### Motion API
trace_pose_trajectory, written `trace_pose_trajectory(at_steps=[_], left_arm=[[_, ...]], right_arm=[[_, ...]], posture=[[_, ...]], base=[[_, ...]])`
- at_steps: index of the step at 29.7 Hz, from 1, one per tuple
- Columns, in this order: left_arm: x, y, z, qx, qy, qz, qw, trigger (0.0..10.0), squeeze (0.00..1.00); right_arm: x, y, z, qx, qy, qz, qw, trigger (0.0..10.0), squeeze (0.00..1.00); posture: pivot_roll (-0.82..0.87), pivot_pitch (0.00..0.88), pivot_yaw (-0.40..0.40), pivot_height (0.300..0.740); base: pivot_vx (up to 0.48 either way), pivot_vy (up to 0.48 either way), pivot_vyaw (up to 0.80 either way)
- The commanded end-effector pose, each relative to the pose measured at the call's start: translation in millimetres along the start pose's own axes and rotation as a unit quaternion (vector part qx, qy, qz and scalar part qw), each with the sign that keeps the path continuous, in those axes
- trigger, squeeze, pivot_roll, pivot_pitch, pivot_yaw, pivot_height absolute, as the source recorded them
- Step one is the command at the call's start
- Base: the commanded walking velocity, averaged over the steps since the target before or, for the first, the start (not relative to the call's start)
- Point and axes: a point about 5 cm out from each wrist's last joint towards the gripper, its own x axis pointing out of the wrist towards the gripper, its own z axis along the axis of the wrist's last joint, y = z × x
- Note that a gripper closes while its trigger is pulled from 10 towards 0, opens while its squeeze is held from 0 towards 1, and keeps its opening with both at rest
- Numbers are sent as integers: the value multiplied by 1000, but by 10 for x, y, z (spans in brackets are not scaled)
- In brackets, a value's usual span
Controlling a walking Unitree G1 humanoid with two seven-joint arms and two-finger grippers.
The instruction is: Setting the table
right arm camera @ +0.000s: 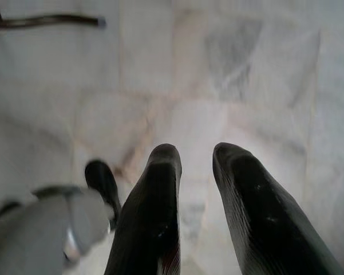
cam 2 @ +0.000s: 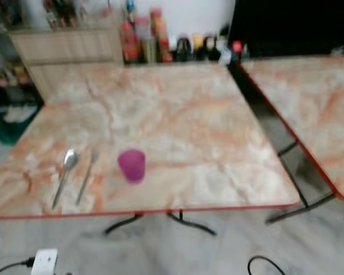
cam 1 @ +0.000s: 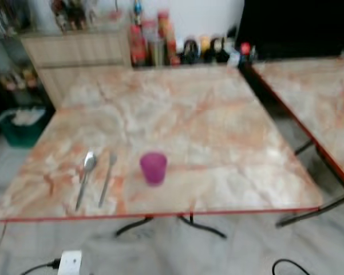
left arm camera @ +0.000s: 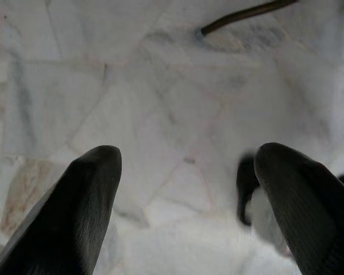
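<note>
A marble-patterned table (cam 1: pixel 229 126) with a red rim stands in front of me. Near its front left lie a metal spoon (cam 1: pixel 86 175) and, just right of it, a metal fork (cam 1: pixel 107 179), both pointing away from me. A purple cup (cam 1: pixel 153 168) stands upright to the right of the fork. My left gripper (left arm camera: pixel 186 157) hangs over the pale marble floor, open, its fingers wide apart and empty. In the right wrist view my right gripper (right arm camera: pixel 197 152) also points at the floor, open by a narrow gap with nothing in it.
A second marble table (cam 1: pixel 320 97) stands to the right across a narrow aisle. Bottles and jars (cam 1: pixel 154 43) line the far edge. A wooden cabinet (cam 1: pixel 74 51) and a green bin (cam 1: pixel 23 123) are at the far left. A white plug block (cam 1: pixel 70 262) and a cable (cam 1: pixel 289 266) lie on the floor.
</note>
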Motion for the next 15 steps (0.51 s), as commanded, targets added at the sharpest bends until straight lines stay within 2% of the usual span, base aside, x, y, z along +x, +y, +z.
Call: trace_pose_trajectory(at_steps=[1,7,12,15], left_arm=[[-25,67,-119,7,23,8,1000,10000,0],[-25,66,-126,4,27,9,1000,10000,0],[-30,75,-159,-28,36,24,999,10000,0],[-41,115,-198,-60,46,73,994,10000,0]], right_arm=[[-8,20,-80,0,12,3,1000,10000,0],[-9,9,-83,-3,14,3,1000,10000,0],[-8,7,-85,-6,17,2,1000,10000,0],[-8,8,-86,-8,18,2,1000,10000,0]], posture=[[28,73,-10,740],[30,78,-11,740],[32,81,-10,740],[34,83,-10,740]], base=[[0,0,0],[0,0,0],[0,0,0],[0,0,0]])
